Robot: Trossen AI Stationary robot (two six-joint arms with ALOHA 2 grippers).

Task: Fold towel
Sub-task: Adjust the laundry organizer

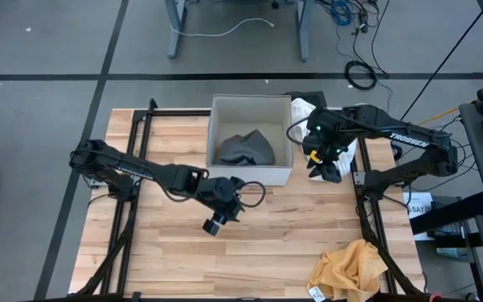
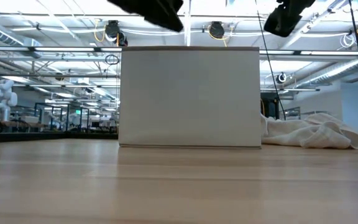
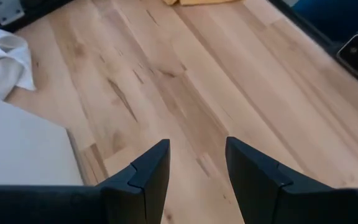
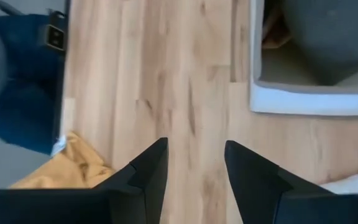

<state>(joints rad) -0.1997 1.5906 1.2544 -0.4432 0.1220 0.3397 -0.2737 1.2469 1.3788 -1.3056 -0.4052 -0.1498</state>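
Note:
Three towels are in view. A grey towel [image 1: 246, 148] lies bunched inside the white box [image 1: 283, 172]. A white towel [image 2: 309, 134] lies crumpled on the table right of the box. A yellow towel [image 1: 350, 267] is heaped at the table's near right corner. My left gripper [image 1: 215, 222] hangs open over bare wood in front of the box; the left wrist view shows its fingers [image 3: 197, 146] apart above the table. My right gripper [image 1: 327, 168] is open too, raised at the box's right side above the white towel [image 4: 353, 183], its fingers [image 4: 194, 146] over bare wood.
The white box [image 2: 188, 96] stands at the table's far middle. Black frame rails [image 1: 131, 210] run along the left and right sides of the table. Bare wood [image 1: 267, 252] stretches between the box and the near edge. The yellow towel [image 4: 73, 165] overhangs the near right corner.

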